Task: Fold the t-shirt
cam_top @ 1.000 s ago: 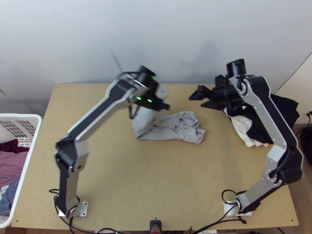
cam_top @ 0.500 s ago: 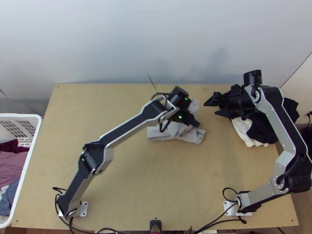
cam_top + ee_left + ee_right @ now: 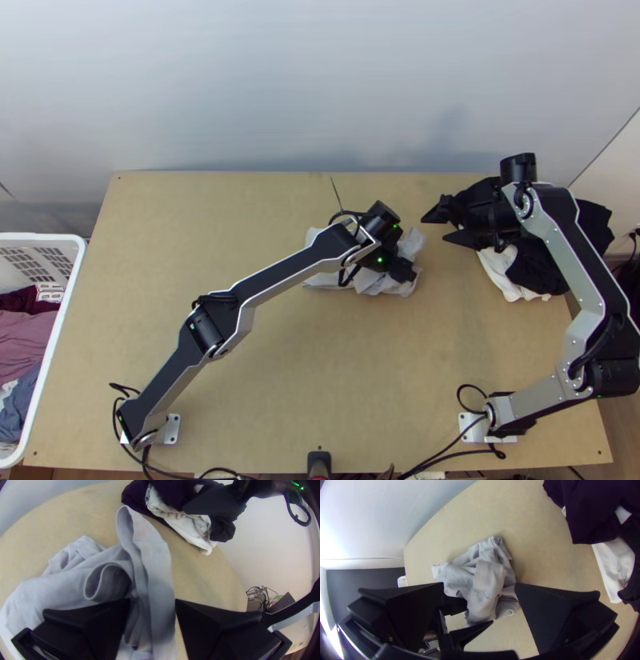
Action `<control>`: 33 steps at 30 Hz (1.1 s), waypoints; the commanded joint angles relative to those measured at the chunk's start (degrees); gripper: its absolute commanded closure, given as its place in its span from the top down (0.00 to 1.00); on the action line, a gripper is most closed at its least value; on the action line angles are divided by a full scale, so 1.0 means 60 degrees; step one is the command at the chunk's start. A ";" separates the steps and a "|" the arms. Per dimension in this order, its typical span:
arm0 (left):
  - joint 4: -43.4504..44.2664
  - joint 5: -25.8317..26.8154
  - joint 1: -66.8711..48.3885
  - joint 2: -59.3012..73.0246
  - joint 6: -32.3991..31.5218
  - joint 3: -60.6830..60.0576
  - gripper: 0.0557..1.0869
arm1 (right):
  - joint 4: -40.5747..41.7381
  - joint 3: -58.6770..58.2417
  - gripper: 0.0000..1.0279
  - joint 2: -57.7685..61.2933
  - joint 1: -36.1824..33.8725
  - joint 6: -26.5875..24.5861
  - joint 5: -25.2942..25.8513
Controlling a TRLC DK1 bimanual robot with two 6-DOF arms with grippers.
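Left end effector: has moved a bit closer to the near side of the tabletop; its fingers are wide apart, with a fold of the shirt between them
Right end effector: has moved just a little; wide too, with nothing in it, beside the shirt
Grey t-shirt: bunched up on the far part of the tabletop, under the left end effector
Black clothes: in a pile on the right, with white cloth poking out

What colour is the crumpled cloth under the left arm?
Light grey, seen best in the right wrist view.
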 commanded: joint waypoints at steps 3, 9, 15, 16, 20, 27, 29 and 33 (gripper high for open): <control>-0.0739 0.0016 0.0920 -0.1068 -0.0531 -0.0041 0.95 | 0.0105 -0.0104 0.96 -0.0369 0.0318 -0.0064 0.0021; -0.2189 0.0031 0.2414 -0.2650 -0.0663 -0.0172 0.95 | 0.0119 0.0306 0.96 -0.0589 0.1255 -0.0122 0.0021; -0.3287 0.0002 0.3278 -0.3470 -0.0253 -0.2091 0.95 | 0.0119 0.0233 0.96 -0.0413 0.3013 0.0024 0.0021; -0.3258 -0.0057 0.3278 -0.3617 -0.0224 -0.2487 0.95 | 0.0119 0.0189 0.96 -0.0384 0.3277 0.0039 0.0021; -0.2804 -0.0350 0.3117 -0.3983 -0.0165 -0.3703 0.95 | 0.0090 -0.0236 0.96 -0.0311 0.3848 -0.0020 0.0021; -0.2643 -0.0613 0.2780 -0.3704 -0.0180 -0.4113 0.95 | 0.0105 -0.0734 0.96 0.0363 0.3013 -0.0576 0.0387; -0.2628 -0.0643 0.2780 -0.3499 -0.0180 -0.4113 0.95 | 0.0105 -0.1158 0.96 0.0451 0.2574 -0.0738 0.0431; -0.2555 -0.0657 0.2853 -0.3250 -0.0209 -0.4098 0.95 | 0.0119 -0.2272 0.96 0.0261 0.2076 -0.0884 0.0446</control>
